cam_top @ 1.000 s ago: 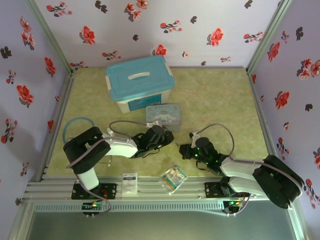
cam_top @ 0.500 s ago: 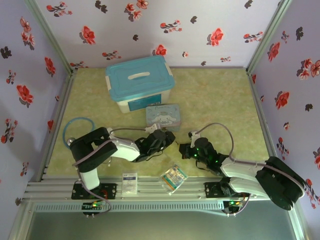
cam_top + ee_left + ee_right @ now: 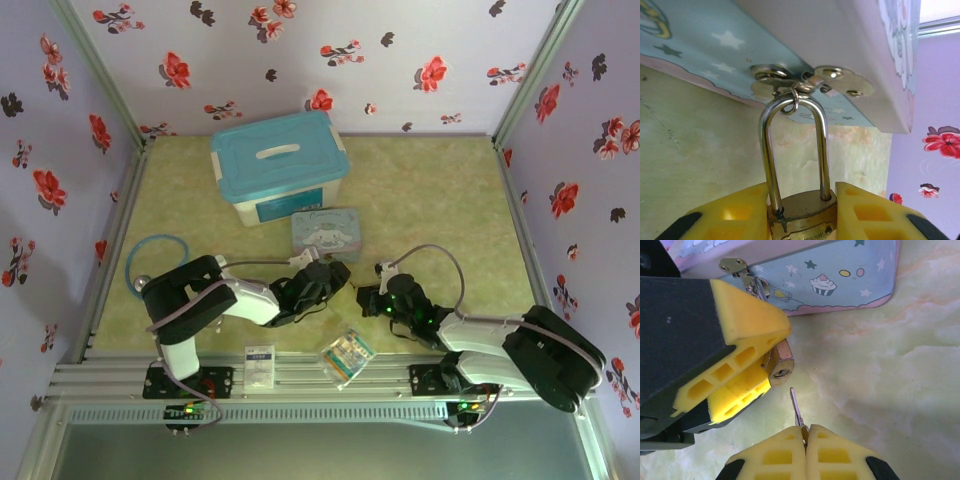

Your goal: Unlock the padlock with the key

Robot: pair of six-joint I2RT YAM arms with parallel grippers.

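Left pincer (image 3: 801, 212) clamps one padlock (image 3: 781, 360), hooked to one tin (image 3: 840, 280) ahead; right pincer (image 3: 805, 432) pinches one key (image 3: 796, 412), padlock just beyond.

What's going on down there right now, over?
Left pincer shut on padlock, shackle through hasp of tin. Right pincer shut on key, tip just short of keyhole. Nothing between them.

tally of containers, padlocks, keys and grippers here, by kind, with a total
containers: 2 (lidded box, cartoon tin)
padlock: 1
key: 1
grippers: 2 (left gripper, right gripper)
total: 6
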